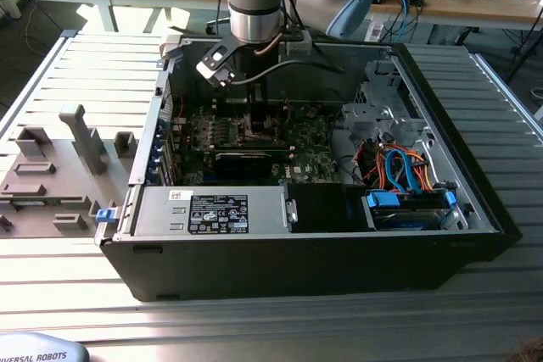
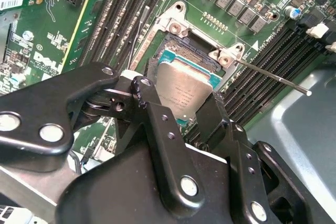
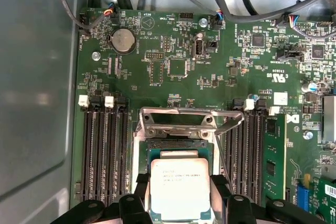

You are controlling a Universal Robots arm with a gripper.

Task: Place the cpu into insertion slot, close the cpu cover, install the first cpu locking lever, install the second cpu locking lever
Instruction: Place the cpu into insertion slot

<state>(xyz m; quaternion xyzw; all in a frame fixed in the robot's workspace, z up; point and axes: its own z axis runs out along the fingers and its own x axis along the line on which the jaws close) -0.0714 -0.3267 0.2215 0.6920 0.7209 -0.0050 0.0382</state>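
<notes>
The cpu, a small square chip with a silver top, sits between my gripper's fingers just over the insertion slot. My gripper is shut on the cpu, one black finger at each side. The cpu looks slightly tilted above the dark socket. The cpu cover stands open at the socket's far side, and its hinge brackets show by the socket. Two thin locking levers stick out unlatched at either side.
The arm reaches down into an open black computer case on a slatted metal table. Black memory slots flank the socket on both sides. A power supply and a drive bay with blue and orange cables fill the front. Grey fixtures stand outside at the exterior view's left.
</notes>
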